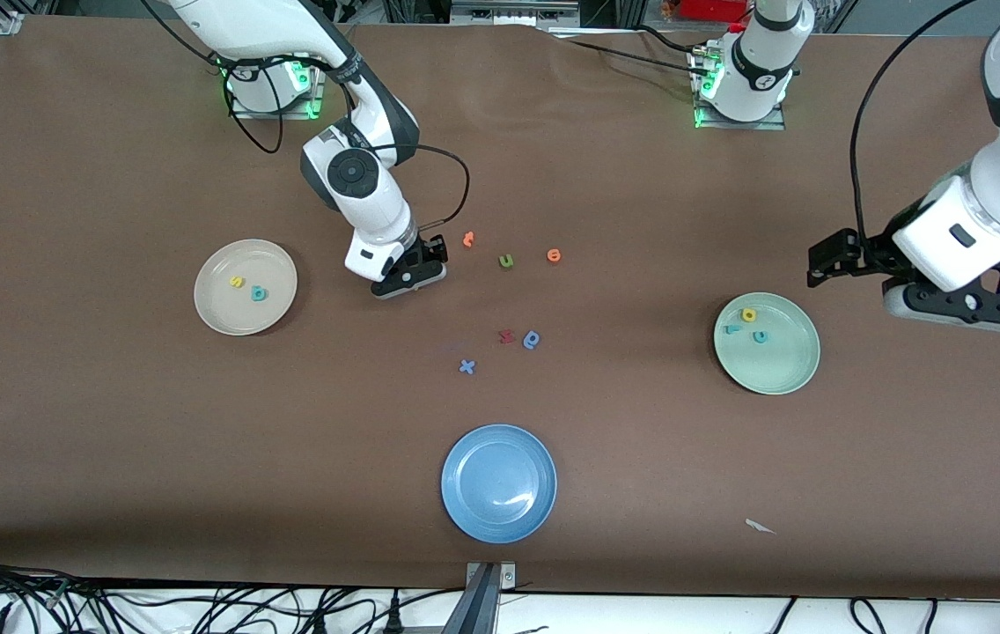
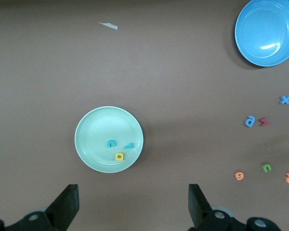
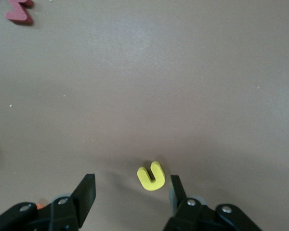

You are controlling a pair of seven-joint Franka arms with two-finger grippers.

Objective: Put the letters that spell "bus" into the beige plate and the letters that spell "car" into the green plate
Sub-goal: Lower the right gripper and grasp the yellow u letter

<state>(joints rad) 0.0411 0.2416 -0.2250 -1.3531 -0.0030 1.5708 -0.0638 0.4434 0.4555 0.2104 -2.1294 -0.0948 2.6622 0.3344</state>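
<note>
From the high front camera, the beige plate [image 1: 245, 287] near the right arm's end of the table holds a yellow "s" [image 1: 237, 282] and a teal "b" [image 1: 259, 293]. The green plate [image 1: 767, 342] toward the left arm's end carries a yellow "a" [image 1: 748, 314], a teal "r" [image 1: 731, 329] and a teal "c" [image 1: 760, 336]. Between the plates lie loose letters: an orange piece [image 1: 468, 239], an olive-green "u" [image 1: 506, 261], an orange round letter [image 1: 554, 255], a dark red piece [image 1: 506, 336], a blue "a"-like letter [image 1: 532, 339] and a blue "x" [image 1: 466, 366]. A blue plate [image 1: 499, 482] sits nearest the camera. The right gripper [image 1: 410, 275] is low over the table beside the beige plate; the left gripper [image 1: 834, 255] waits raised above the table's end.

Left wrist view: spread fingers [image 2: 67, 204] frame the green plate, holding nothing.

Right wrist view: the fingers [image 3: 85, 190] stand apart on either side of the yellow "u" [image 3: 151, 176], which lies flat on the table, not yet gripped.

No brand or label is readable.
</note>
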